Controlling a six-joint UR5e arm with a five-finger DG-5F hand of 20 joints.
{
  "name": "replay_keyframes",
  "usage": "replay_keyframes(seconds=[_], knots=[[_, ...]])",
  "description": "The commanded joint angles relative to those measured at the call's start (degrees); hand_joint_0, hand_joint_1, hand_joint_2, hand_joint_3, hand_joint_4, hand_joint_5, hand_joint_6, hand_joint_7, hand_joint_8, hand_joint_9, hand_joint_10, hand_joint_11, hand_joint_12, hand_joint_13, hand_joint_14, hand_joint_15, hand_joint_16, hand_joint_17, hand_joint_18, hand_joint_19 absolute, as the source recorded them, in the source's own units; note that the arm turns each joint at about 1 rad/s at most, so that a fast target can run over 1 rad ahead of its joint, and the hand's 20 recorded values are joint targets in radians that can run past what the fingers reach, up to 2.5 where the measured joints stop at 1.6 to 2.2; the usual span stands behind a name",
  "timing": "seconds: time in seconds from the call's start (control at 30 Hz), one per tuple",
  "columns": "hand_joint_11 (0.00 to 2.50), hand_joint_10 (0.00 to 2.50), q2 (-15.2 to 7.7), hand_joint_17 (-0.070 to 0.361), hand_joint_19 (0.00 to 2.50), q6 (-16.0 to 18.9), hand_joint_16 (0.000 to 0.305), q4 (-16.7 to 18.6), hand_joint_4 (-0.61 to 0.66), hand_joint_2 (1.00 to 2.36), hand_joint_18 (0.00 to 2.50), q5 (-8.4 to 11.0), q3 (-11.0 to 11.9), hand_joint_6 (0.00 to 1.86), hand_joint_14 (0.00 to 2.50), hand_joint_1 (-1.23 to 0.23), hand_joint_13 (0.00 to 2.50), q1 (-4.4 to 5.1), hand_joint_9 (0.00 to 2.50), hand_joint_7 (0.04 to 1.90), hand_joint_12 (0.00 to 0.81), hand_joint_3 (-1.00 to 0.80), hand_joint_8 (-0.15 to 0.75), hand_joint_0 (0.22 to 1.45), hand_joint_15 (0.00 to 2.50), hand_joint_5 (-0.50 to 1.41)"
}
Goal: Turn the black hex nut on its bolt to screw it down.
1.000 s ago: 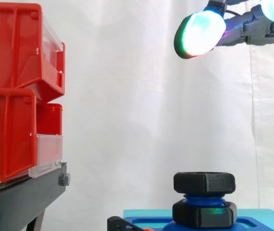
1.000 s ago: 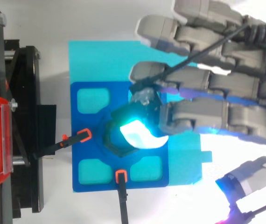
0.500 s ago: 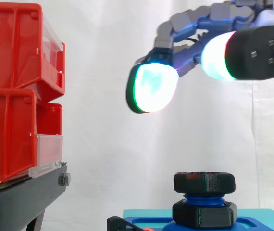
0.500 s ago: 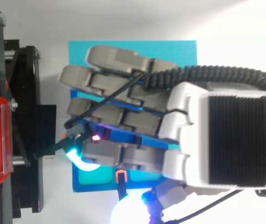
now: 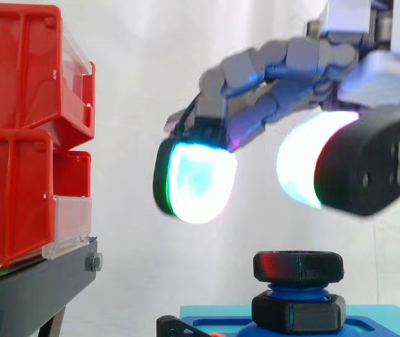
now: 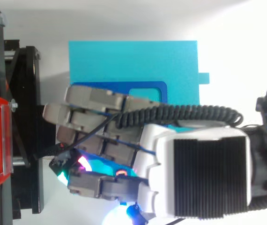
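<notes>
A black hex nut sits at the top of a blue threaded bolt, with a second black nut below it on the blue fixture. My hand hovers above the nut without touching it. One glowing fingertip hangs to the nut's upper left and the thumb's pad sits just above it. The fingers are gently bent and spread wide, holding nothing. From above, the hand hides the nut.
Stacked red bins stand on a black stand at the left. The fixture rests on a cyan plate. A small black clamp with an orange tip lies at the fixture's edge.
The hand has come down from the top of the side view towards the nut. In the top view it slid towards the lower edge, uncovering the fixture's far part.
</notes>
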Motion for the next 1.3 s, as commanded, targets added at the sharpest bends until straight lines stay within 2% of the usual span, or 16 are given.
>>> replay_keyframes(seconds=[0.0,0.13,0.47,0.77,0.93,1.27], knots=[[0.02,0.00,-1.2,0.103,0.24,-0.2,0.046,0.2,0.11,1.00,0.14,-1.43,0.3,0.51,0.00,-0.36,0.32,0.17,0.68,1.10,0.334,-0.50,0.253,0.48,0.00,-0.02],[0.03,0.00,-1.2,0.102,0.25,-0.2,0.045,-0.1,0.09,1.00,0.15,-1.87,0.3,0.51,0.00,-0.34,0.34,0.52,0.70,1.12,0.332,-0.50,0.252,0.48,0.00,-0.01],[0.06,0.00,-1.2,0.100,0.26,-0.4,0.044,-1.3,0.06,1.00,0.20,-2.31,0.3,0.51,0.00,-0.32,0.38,0.52,0.76,1.18,0.328,-0.50,0.256,0.49,0.00,0.01],[0.08,0.00,-1.2,0.099,0.28,-1.3,0.044,-2.5,0.05,1.00,0.23,-3.54,0.3,0.51,0.00,-0.32,0.40,-0.09,0.80,1.21,0.327,-0.50,0.257,0.49,0.01,0.01],[0.08,0.00,-1.2,0.099,0.29,-2.5,0.044,-3.3,0.04,1.00,0.25,-5.21,0.3,0.51,0.00,-0.32,0.42,-0.97,0.83,1.25,0.326,-0.50,0.258,0.49,0.02,0.02],[0.11,0.00,-1.2,0.098,0.32,-4.4,0.043,-3.3,0.02,1.00,0.27,-6.09,0.3,0.51,0.00,-0.21,0.44,-2.03,0.87,1.28,0.319,-0.50,0.256,0.50,0.04,0.03]])
